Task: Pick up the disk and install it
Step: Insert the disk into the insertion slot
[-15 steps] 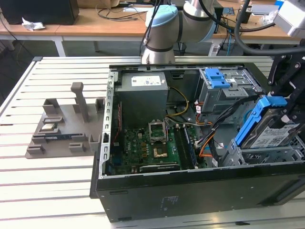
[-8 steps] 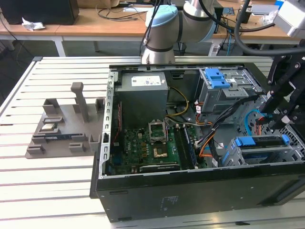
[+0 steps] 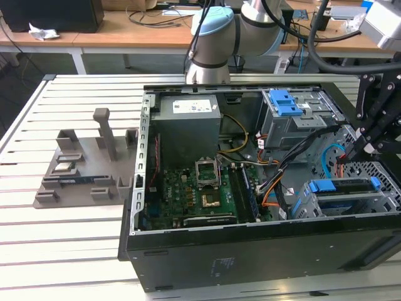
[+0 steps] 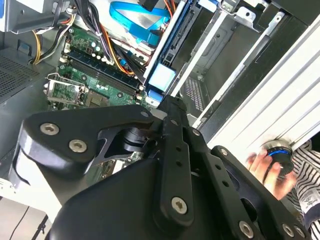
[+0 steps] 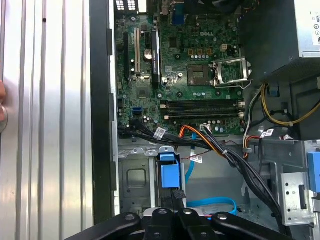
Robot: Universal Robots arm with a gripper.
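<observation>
Gripper: black linkage gripper at the exterior view's right, hanging over the right end of the open computer case; its tip is just above the disk.
Fingers: cannot tell whether they are spread or pressed together; in both wrist views the black linkage bars hide the tips, and nothing is seen pinched between them.
Disk: the disk in its blue plastic carrier sits on edge in the lower drive bay at the near right corner of the case, its blue end tab facing up in the first wrist view; in the second wrist view the same blue-edged disk runs along the grey bay wall, right beside the gripper's linkage.
Drive cage: grey metal cage with a blue latch at the far right of the case, well apart from the gripper tip.
Power supply: large grey box with a white sticker at the far left inside the case.
Motherboard: green board with an empty processor socket on the case floor, between power supply and drive bay.
Cables: orange, black and blue leads cross from the board toward the bay.
Bench: slatted aluminium bench carries the case and a grey parts fixture at the exterior view's left.
Person: a hand on a round blue-ringed button at the bench edge, striped sleeve beside it.
</observation>
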